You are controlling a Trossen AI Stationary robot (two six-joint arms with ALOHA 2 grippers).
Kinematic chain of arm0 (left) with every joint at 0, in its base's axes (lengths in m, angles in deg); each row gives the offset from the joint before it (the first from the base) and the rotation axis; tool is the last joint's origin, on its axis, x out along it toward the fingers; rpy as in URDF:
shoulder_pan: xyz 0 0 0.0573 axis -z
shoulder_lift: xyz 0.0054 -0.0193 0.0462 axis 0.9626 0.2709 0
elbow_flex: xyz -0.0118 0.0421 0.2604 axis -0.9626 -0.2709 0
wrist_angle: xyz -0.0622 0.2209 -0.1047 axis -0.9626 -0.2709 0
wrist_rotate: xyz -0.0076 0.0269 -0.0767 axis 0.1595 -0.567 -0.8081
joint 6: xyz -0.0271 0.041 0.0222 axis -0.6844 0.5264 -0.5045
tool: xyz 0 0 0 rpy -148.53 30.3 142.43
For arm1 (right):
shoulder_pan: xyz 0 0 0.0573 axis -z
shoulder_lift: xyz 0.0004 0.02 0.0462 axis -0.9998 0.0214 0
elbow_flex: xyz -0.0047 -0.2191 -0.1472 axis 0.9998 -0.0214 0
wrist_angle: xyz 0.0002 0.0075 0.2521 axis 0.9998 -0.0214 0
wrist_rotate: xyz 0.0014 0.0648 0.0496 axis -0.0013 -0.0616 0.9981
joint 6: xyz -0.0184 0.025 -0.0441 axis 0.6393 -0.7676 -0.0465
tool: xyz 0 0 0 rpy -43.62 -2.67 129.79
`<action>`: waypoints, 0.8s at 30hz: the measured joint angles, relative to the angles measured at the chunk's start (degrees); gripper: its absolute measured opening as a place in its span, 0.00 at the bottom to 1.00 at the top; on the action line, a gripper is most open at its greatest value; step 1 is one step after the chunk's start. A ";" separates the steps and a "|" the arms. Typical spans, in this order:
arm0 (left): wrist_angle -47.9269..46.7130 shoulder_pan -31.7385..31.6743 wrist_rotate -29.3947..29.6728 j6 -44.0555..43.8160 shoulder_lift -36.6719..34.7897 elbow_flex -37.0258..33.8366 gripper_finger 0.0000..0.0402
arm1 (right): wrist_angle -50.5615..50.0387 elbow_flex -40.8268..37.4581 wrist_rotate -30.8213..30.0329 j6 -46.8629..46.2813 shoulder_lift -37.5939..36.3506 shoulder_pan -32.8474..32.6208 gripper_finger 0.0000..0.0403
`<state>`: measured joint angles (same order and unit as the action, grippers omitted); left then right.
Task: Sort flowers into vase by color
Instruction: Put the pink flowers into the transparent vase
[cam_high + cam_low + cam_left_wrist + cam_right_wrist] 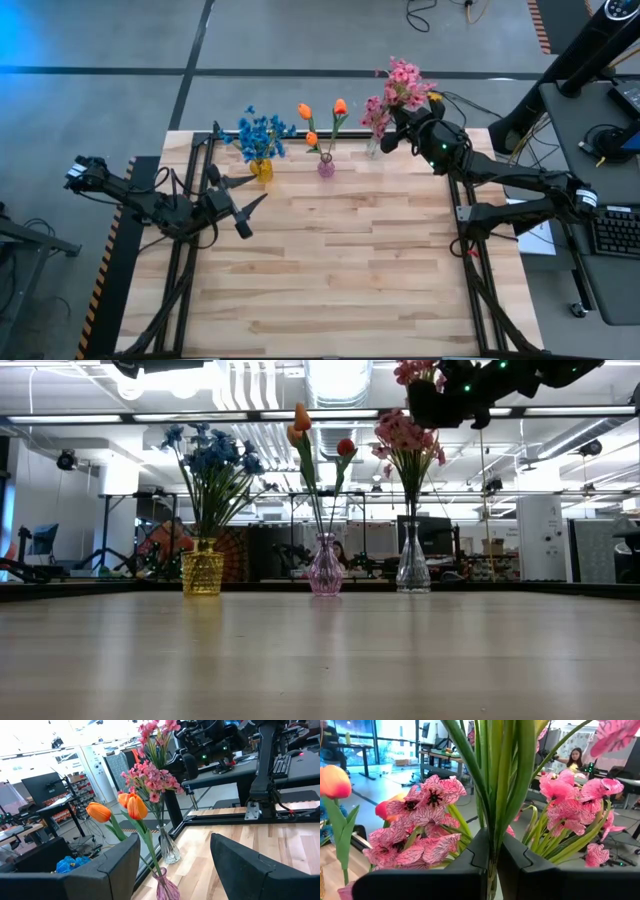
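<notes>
Right gripper (492, 865) clamped on green stems of pink blossom spray (404, 82), stems vertical, directly above clear glass vase (412, 565); left gripper (240, 205) open, empty, farther off.

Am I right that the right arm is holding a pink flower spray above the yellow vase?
Not quite. The right gripper, shut on the pink flower spray, holds it above the clear vase, as the low view shows. The yellow vase holds the blue flowers.

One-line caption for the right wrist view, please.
Right gripper shut on a pink flower spray's green stems, with more pink blossoms and an orange bud beyond.
</notes>
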<state>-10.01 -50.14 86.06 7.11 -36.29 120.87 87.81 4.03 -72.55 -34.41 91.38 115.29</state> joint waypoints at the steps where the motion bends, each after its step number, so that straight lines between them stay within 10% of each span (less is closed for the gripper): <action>1: 0.00 0.01 0.00 0.00 0.02 0.00 0.56 | -0.03 0.00 -0.02 -0.47 0.01 0.14 0.03; 24: 0.00 -0.01 -0.01 -0.01 0.01 0.00 0.56 | -2.43 0.00 0.01 -4.00 0.01 1.01 0.03</action>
<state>-10.01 -50.14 86.05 7.10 -36.29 120.87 85.38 4.03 -72.53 -38.41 91.39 116.30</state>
